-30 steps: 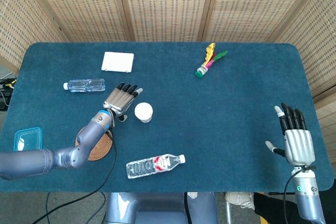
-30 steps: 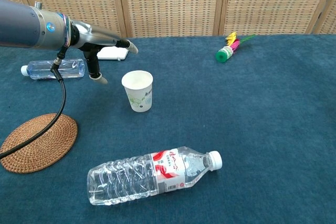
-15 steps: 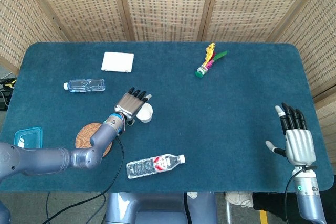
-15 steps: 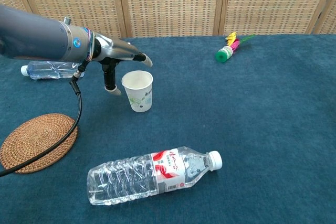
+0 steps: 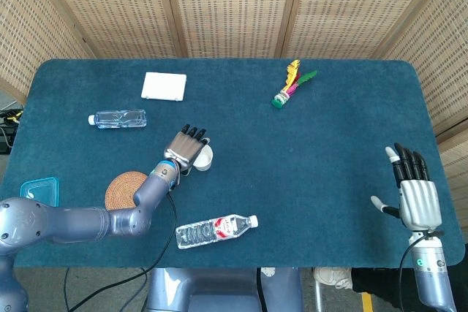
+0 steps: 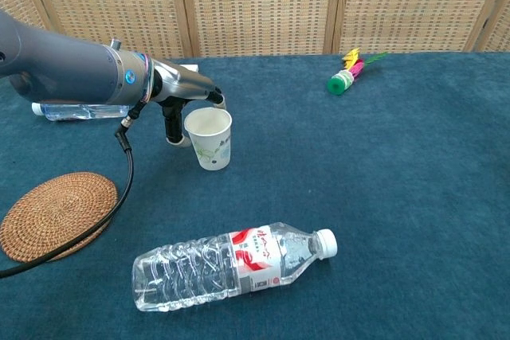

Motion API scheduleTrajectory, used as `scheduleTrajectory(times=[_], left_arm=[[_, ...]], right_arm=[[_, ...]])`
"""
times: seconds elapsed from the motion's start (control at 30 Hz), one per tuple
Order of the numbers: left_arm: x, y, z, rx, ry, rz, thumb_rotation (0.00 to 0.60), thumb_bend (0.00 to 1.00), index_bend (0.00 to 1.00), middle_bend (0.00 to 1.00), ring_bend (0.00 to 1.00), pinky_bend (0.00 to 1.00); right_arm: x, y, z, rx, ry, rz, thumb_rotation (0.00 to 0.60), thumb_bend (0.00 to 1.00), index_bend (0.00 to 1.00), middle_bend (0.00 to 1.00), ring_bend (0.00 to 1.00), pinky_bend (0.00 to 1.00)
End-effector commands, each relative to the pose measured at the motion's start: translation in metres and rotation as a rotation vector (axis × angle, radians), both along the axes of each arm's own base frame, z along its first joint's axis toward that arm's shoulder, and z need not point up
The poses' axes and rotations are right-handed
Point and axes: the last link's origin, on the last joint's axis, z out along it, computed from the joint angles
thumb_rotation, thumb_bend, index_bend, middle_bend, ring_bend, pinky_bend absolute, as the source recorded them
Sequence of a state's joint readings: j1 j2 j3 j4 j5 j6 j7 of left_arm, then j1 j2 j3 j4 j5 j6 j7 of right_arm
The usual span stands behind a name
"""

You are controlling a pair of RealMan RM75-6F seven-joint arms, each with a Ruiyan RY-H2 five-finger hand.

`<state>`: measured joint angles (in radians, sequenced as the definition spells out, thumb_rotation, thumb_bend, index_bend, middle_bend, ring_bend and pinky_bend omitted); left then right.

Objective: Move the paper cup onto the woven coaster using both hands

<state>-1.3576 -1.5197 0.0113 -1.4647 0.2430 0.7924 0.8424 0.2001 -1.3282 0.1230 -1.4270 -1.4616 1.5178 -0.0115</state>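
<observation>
The white paper cup (image 6: pixel 209 138) stands upright on the blue table, left of centre. My left hand (image 6: pixel 187 91) is at its left side, fingers arched over the far rim and the thumb (image 6: pixel 174 138) down beside the cup wall; no firm grip shows. From the head view the left hand (image 5: pixel 186 147) covers part of the cup (image 5: pixel 205 157). The round woven coaster (image 6: pixel 56 214) lies bare at the front left, also seen as the coaster (image 5: pixel 124 188) under my forearm. My right hand (image 5: pixel 414 192) hovers open at the table's right front edge, far from the cup.
A large water bottle (image 6: pixel 231 267) lies on its side in front of the cup. A small bottle (image 5: pixel 117 118) and a white box (image 5: pixel 164 86) lie at the back left. A shuttlecock (image 6: pixel 349 69) sits at the back. A blue container (image 5: pixel 38 193) rests at the left edge.
My left hand has moved rightward from beside the cup until its fingers reach around it, uncovering the coaster. The cup and my right hand have stayed in place.
</observation>
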Motion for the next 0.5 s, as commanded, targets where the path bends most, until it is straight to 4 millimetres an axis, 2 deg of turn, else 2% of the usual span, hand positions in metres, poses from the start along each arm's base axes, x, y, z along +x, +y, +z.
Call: scheduleTrajectory(times=[0.03, 0.27, 0.5], left_arm=[[-0.001, -0.002, -0.002, 0.001, -0.008, 0.003, 0.600, 0.43, 0.21, 0.00, 0.00, 0.00], [-0.005, -0.006, -0.003, -0.001, -0.018, 0.002, 0.600, 0.46, 0.24, 0.00, 0.00, 0.00], [-0.005, -0.007, 0.023, 0.029, -0.054, -0.013, 0.600, 0.46, 0.24, 0.00, 0.00, 0.00]], right_arm=[[0.001, 0.001, 0.000, 0.000, -0.001, 0.004, 0.600, 0.08, 0.00, 0.00, 0.00, 0.00], [0.003, 0.002, 0.000, -0.001, -0.006, 0.011, 0.600, 0.08, 0.00, 0.00, 0.00, 0.00], [0.003, 0.001, 0.000, 0.004, -0.006, 0.011, 0.600, 0.08, 0.00, 0.00, 0.00, 0.00]])
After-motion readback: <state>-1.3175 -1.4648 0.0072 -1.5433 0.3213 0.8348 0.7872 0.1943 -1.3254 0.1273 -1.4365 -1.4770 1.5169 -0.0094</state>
